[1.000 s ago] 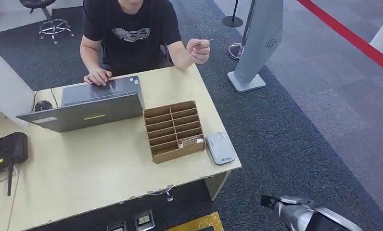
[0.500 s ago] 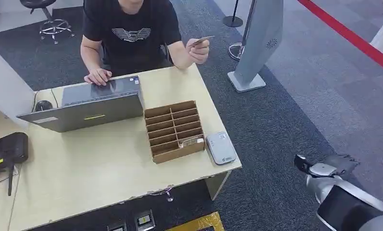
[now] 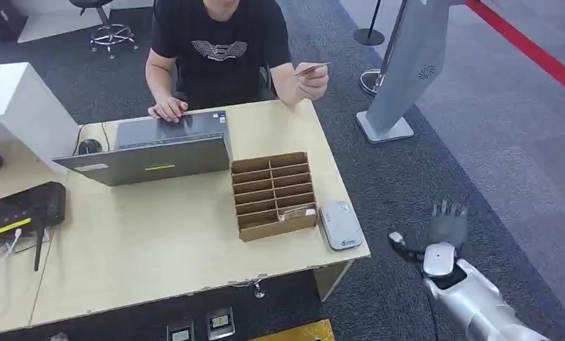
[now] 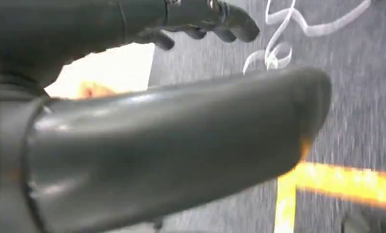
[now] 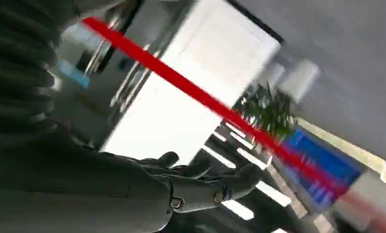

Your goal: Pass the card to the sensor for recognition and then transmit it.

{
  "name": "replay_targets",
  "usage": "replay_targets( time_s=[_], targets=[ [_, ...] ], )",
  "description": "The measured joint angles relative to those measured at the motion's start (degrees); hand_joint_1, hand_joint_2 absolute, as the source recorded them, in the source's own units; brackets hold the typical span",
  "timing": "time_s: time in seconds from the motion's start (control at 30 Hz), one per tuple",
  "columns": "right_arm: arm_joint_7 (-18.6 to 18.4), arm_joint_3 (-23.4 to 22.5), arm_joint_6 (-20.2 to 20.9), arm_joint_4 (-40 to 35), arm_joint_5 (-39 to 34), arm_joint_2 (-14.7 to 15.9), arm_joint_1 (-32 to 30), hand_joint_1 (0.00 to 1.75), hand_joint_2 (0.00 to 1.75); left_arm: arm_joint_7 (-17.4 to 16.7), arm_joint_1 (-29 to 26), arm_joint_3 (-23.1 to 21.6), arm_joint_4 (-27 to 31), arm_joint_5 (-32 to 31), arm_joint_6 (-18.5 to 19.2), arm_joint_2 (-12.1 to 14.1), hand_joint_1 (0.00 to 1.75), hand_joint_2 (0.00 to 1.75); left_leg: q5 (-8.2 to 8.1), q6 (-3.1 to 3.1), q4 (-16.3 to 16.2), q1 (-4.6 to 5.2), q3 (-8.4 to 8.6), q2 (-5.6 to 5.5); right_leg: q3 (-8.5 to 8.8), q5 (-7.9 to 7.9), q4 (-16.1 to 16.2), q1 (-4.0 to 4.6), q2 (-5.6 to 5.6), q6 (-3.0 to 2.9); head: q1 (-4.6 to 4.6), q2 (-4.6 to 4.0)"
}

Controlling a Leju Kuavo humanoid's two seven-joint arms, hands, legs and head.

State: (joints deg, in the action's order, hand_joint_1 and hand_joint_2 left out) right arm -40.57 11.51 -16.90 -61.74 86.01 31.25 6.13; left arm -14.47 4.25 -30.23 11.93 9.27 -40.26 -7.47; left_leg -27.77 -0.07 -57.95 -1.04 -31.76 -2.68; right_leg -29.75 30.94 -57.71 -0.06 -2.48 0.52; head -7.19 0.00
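A person seated behind the table holds up a small tan card (image 3: 311,69) in one hand, above the table's far right corner. The grey sensor pad (image 3: 340,224) lies flat at the table's front right edge, beside a cardboard slot box (image 3: 274,195). My right hand (image 3: 446,226) hangs in the air over the carpet, right of the table and near the sensor, fingers spread and holding nothing. The blurred right wrist view shows the same right hand (image 5: 201,187) with fingers stretched out. In the left wrist view my left hand (image 4: 171,141) holds nothing, its fingers (image 4: 215,17) apart over the carpet.
An open grey laptop (image 3: 152,149) sits before the person, whose other hand rests on it. A black router (image 3: 20,209) and a white box (image 3: 17,106) stand at the left. One card (image 3: 297,211) lies in the slot box. A grey kiosk (image 3: 407,71) stands right of the table (image 3: 159,249).
The camera has shifted, moving the whole scene right. My right arm has risen and its hand has spread beside the table. The person still holds the card up.
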Motion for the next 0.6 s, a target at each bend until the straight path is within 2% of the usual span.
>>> replay_targets(
  time_s=[0.07, 0.13, 0.2, 0.27, 0.43, 0.6],
  targets=[
    [0.1, -3.3, -5.8, -5.2, -0.3, -0.2, -1.5, 0.00, 1.75, 0.4, 0.0, 1.5, -0.5, -4.0, 0.0, 0.0, 0.00, 0.00, 0.04, -0.03, 0.0, 0.02, 0.00, 0.03, 0.06, -0.07, 0.0, -0.01, 0.03, -0.03, 0.15, 0.00],
    [0.2, -5.9, -9.8, -12.6, 0.1, -0.3, -4.3, 0.00, 1.75, 0.4, -0.1, 3.1, -0.6, -8.0, 0.0, -0.1, 0.00, 0.00, 0.04, -0.03, 0.0, 0.10, -0.08, 0.09, -0.03, -0.07, -0.1, -0.06, 0.10, -0.03, 0.04, 0.00],
    [0.2, -8.0, -13.3, -19.1, 1.1, -0.3, -4.3, 0.00, 1.75, 0.4, -0.3, 5.2, -0.6, -11.8, 0.0, -0.1, 0.00, 0.00, -0.02, -0.06, 0.0, 0.14, 0.02, 0.80, -0.21, -0.10, -0.2, -0.08, 0.85, -0.07, 0.15, 0.00],
    [0.2, -9.3, -14.4, -22.3, 2.2, -0.1, -4.9, 0.00, 1.75, 0.2, -0.3, 6.7, -0.6, -13.9, 0.0, -0.3, 0.00, 0.00, -0.15, -0.03, 0.0, 0.15, 0.15, 1.15, -0.16, -0.10, -0.2, -0.08, 1.17, -0.06, 0.04, 0.00],
    [0.4, -11.6, -13.8, -32.0, 3.3, 0.0, -6.5, 0.00, 1.75, 0.1, -0.5, 11.1, -0.6, -17.2, 0.0, -0.7, 0.00, 0.00, -0.16, -0.03, 0.0, 0.25, 0.19, 1.58, -0.29, -0.25, -0.2, -0.19, 1.57, 0.06, 0.13, 0.00],
    [0.4, -13.3, -14.8, -36.3, 2.6, 0.1, -7.6, 0.00, 1.75, 0.1, -0.6, 14.5, -0.5, -19.7, 0.0, -1.2, 0.00, 0.00, -0.16, -0.03, 0.0, 0.32, 0.21, 1.63, -0.31, -0.28, -0.2, -0.27, 1.61, 0.09, 0.09, 0.00]
  ],
)
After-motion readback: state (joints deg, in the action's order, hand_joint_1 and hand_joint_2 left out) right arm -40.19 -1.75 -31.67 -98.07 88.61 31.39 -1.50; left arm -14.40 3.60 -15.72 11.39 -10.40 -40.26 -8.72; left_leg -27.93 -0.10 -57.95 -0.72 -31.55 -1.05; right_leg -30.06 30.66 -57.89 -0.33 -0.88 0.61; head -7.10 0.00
